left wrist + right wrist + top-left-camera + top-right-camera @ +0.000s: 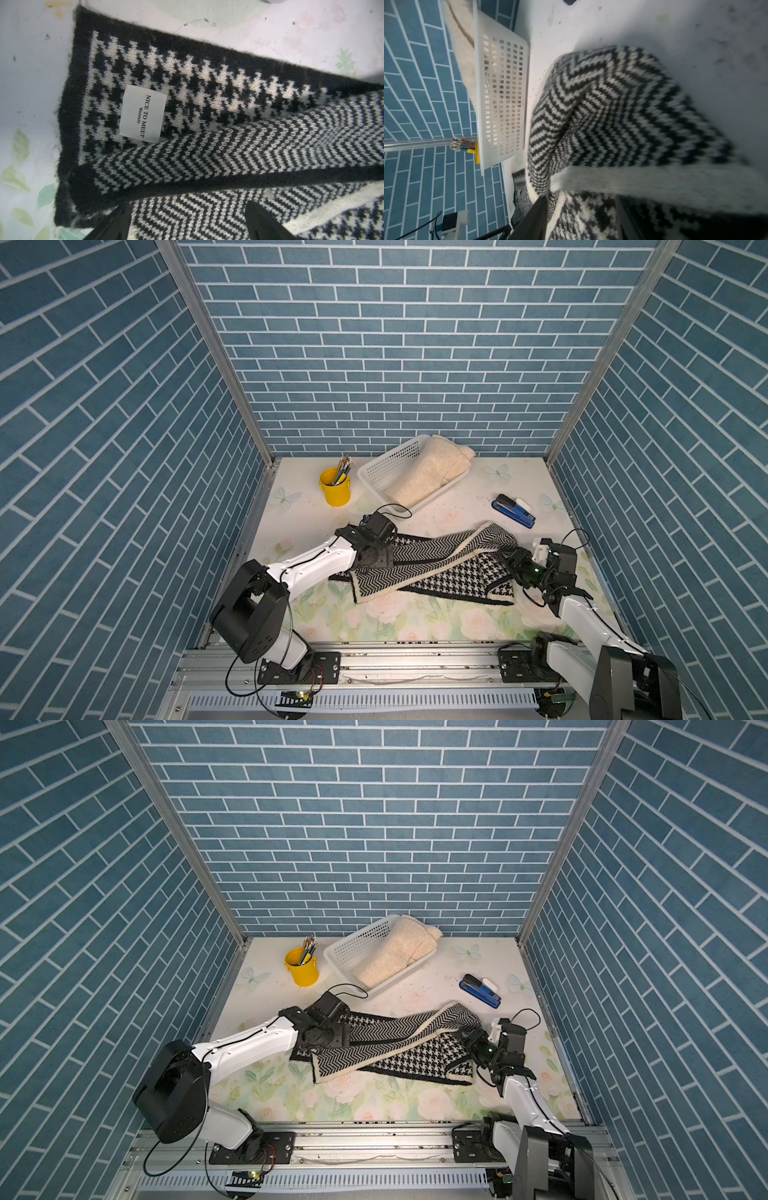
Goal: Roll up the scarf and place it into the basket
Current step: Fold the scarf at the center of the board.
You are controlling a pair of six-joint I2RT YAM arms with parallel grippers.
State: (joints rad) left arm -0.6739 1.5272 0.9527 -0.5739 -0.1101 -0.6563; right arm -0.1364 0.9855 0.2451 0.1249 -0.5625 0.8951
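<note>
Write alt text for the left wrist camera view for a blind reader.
A black-and-white scarf lies on the floral table, its herringbone layer folded over a houndstooth layer bearing a white label reading NICE TO MEET. The left claw stands open over the herringbone.

- My left arm reached forward and low, with the wrist bent downward.
- My left tool pointed down, its jaws spread wide and gripping nothing.
- My right arm stretched forward along the right side, with the wrist turned inward.
- My right tool had its jaws about half open and opening at the scarf.
</note>
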